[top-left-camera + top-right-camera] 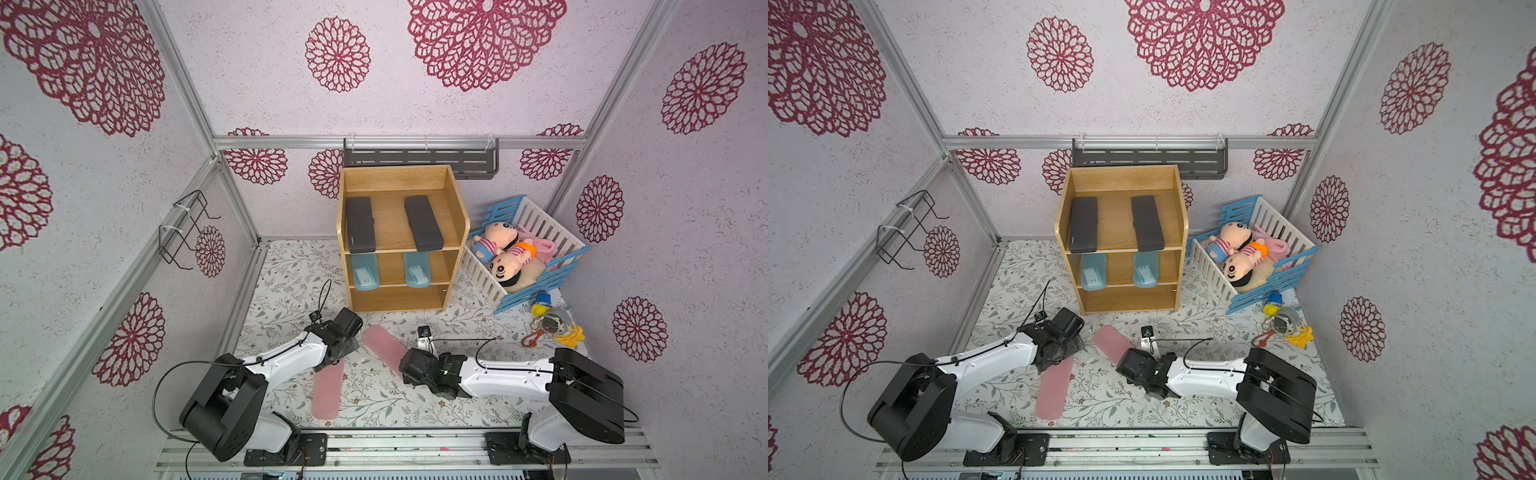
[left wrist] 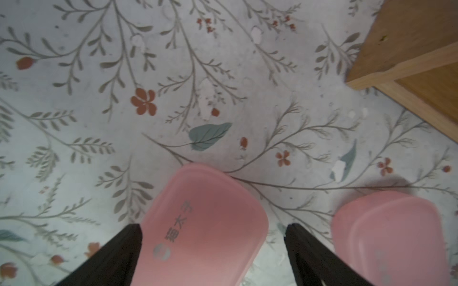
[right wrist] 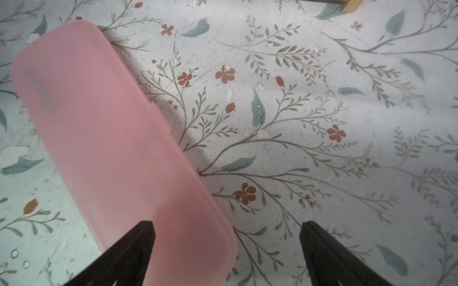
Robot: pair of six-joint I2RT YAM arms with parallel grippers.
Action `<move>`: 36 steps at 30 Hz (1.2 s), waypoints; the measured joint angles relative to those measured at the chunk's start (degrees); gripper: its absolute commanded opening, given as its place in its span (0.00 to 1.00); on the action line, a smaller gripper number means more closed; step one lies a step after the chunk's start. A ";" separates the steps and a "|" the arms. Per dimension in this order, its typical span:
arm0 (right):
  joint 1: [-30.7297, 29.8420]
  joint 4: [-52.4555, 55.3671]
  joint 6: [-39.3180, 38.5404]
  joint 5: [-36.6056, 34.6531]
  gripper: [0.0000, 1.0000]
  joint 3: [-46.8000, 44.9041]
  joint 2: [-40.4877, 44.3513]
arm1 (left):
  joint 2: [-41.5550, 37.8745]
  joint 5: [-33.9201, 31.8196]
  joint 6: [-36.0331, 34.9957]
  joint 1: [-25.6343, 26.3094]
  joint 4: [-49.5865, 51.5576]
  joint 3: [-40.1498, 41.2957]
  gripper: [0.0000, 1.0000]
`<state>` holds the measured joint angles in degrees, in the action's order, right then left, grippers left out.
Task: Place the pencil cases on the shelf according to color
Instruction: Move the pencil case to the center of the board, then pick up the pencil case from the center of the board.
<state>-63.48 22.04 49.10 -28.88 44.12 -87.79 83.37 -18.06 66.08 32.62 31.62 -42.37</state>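
Note:
The light-wood shelf (image 1: 395, 298) (image 1: 1127, 299) stands at the back of the table. Two black pencil cases (image 1: 360, 224) (image 1: 423, 223) lie on its top tier and two teal ones (image 1: 365, 272) (image 1: 417, 270) on the middle tier; its bottom tier holds nothing. Two pink cases lie on the table. My left gripper (image 1: 336, 353) (image 2: 213, 226) is open, its jaws either side of the near-left pink case's (image 1: 328, 392) (image 2: 205, 222) far end, with a gap at one finger. My right gripper (image 1: 409, 368) (image 3: 228, 222) is open over the near end of the slanted pink case (image 1: 382, 347) (image 3: 111, 138).
A blue-and-white slatted crate (image 1: 540, 282) with plush dolls (image 1: 505, 249) stands right of the shelf, with small toys (image 1: 552, 326) in front of it. A grey slotted rack (image 1: 419, 160) hangs on the back wall and a black wire rack (image 1: 187, 228) on the left wall.

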 measured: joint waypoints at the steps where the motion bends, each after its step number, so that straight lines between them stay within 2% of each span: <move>1: 0.00 -0.07 0.00 0.02 0.99 -0.24 0.57 | 0.33 0.42 0.04 0.04 -0.44 -0.44 0.97; 7: -0.02 -1.18 -2.64 0.35 0.99 -1.77 4.83 | -1.95 1.99 0.13 0.24 0.76 -0.33 0.97; 14: 0.20 -9.40 -15.56 6.47 0.99 -6.91 11.50 | -14.80 -0.52 -2.62 0.31 4.76 4.11 0.97; 19: 1.60 -13.53 -24.59 10.56 0.99 -7.08 7.54 | -22.05 -2.54 -5.46 0.31 4.79 5.38 0.97; 25: 2.10 -17.18 -31.08 12.61 0.99 -6.40 1.01 | -24.46 -5.27 -7.32 -0.28 5.46 5.35 0.97; 36: 2.36 -25.05 -32.79 13.92 0.99 -8.22 -2.91 | -26.05 -6.08 -8.07 -2.27 7.28 5.35 0.97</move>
<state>-61.12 -3.01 16.32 -14.96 35.90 -90.70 57.32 -24.14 58.02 30.35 38.89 -37.01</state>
